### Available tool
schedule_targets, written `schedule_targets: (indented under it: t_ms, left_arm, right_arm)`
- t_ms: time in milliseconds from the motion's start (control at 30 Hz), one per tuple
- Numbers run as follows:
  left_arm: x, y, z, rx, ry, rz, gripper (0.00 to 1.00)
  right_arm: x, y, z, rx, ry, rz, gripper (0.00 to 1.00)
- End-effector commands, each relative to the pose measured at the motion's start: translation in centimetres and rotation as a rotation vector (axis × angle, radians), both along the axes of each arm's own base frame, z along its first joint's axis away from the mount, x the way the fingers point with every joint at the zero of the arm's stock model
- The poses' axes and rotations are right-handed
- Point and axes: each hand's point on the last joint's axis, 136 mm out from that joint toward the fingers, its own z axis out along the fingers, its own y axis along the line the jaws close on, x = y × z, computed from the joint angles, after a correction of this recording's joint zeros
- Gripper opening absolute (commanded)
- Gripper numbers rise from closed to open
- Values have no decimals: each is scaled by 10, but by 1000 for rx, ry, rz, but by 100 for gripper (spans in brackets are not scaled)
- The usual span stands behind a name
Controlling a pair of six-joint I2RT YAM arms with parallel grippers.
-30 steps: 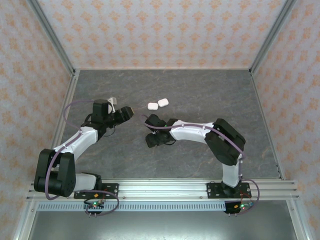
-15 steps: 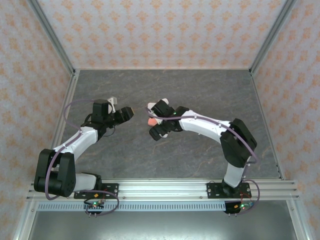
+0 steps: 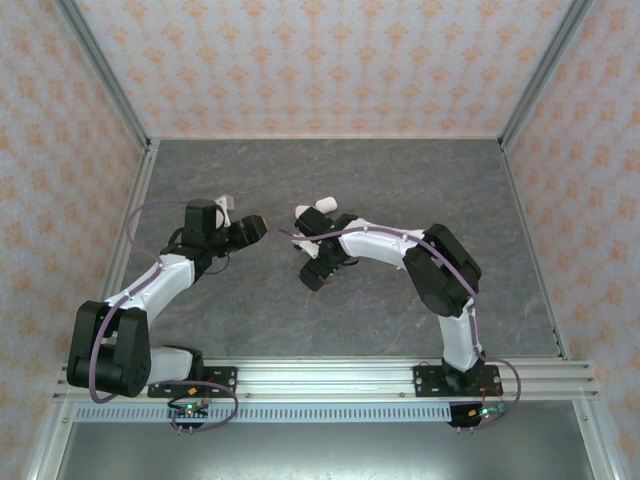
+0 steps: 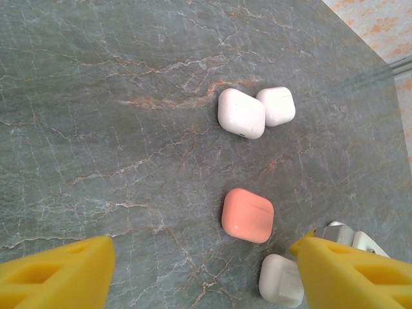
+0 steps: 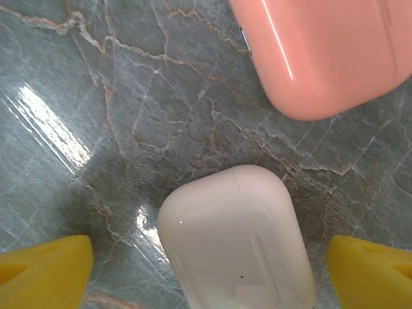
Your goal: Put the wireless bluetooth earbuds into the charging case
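No wireless bluetooth earbuds are in view. A closed white charging case [image 5: 235, 248] lies flat on the table between the yellow fingers of my right gripper [image 5: 209, 273], which is open and clear of it on both sides. A closed pink case [image 5: 322, 51] lies just beyond it. My left gripper [image 4: 206, 277] hangs open over bare table, with the pink case [image 4: 248, 215] and a white case [image 4: 281, 280] ahead to its right. From above, my right gripper [image 3: 312, 245] sits mid-table and my left gripper [image 3: 252, 228] faces it.
Two more closed white cases [image 4: 241, 112] [image 4: 277, 106] lie touching each other farther out; both show from above, one partly covered by my right gripper. A small white object [image 3: 226, 203] sits by the left wrist. Metal rails [image 3: 525, 250] and patterned walls ring the grey stone table [image 3: 400, 180].
My right arm swung from the near middle up toward the cases, now covering part of the white pair, and its jaws opened wider. The left arm has stayed still.
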Motion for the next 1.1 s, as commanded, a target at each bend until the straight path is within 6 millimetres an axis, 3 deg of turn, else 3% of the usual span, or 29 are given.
schedule_targets:
  t_ms: [0, 367, 700, 933, 1067]
  left_arm:
    - [0, -4, 11, 12, -27, -26, 75]
    - [-1, -2, 14, 21, -28, -24, 75]
    - [-3, -2, 18, 32, -32, -32, 75]
    - [-5, -6, 41, 59, -87, -92, 75]
    - [-9, -15, 56, 33, -131, -149, 75]
  right_arm:
    - [-2, -5, -5, -32, 28, -9, 88]
    - [-8, -25, -10, -61, 13, -35, 77]
    - [-8, -31, -10, -65, 1, -35, 58]
    - [-3, -28, 13, 4, -67, -22, 40]
    - [1, -26, 38, 73, -144, -19, 40]
